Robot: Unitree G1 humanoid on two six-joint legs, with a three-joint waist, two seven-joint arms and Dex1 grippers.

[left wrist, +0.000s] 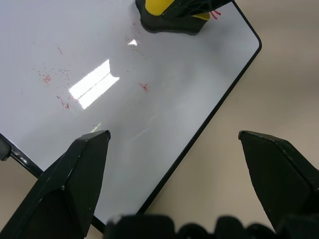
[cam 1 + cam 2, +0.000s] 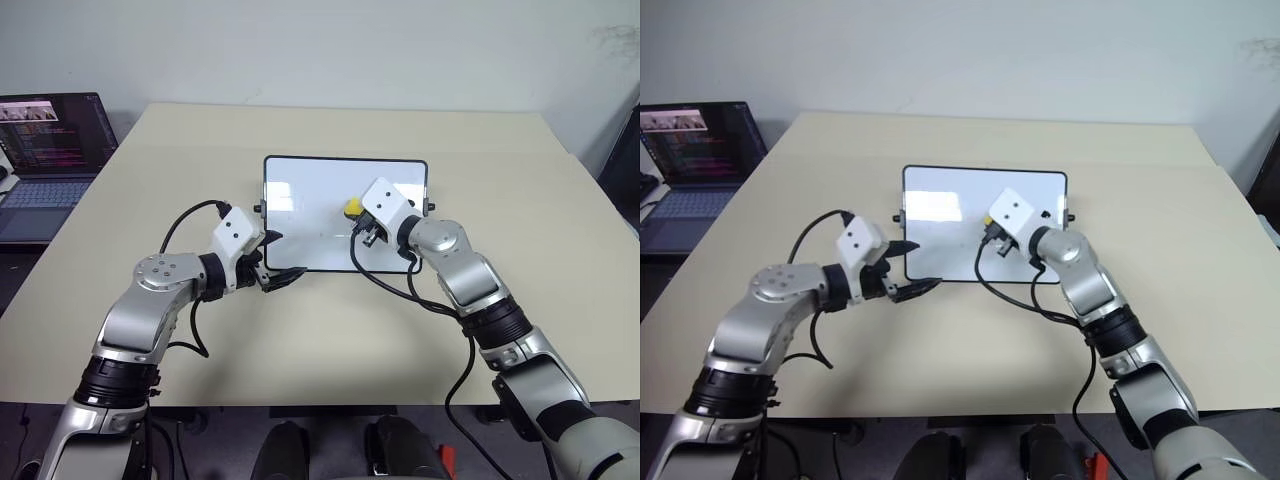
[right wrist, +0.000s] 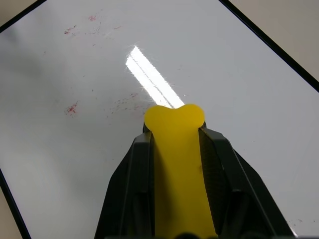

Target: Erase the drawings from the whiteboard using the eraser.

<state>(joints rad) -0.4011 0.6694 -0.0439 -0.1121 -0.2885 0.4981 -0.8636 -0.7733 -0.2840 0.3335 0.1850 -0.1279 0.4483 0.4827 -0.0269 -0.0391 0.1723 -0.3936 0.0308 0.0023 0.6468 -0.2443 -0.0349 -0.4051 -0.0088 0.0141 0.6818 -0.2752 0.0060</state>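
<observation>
The right gripper (image 3: 174,149) pinches the light, stiff eraser (image 3: 175,144) by its long sides over the slick whiteboard (image 2: 300,215), a hold that looks secure, while the left gripper's (image 2: 278,262) fingers stand open.

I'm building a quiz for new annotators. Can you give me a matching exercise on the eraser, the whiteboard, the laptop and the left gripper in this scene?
Things:
1. eraser
2. whiteboard
3. laptop
4. left gripper

States or places:
A. open, at the board's near left corner
B. off the table's left edge, screen lit
C. clamped in the right gripper, over the board
D. propped up at a tilt on the table, faint red smudges on it

Pairs: 1-C, 2-D, 3-B, 4-A
</observation>
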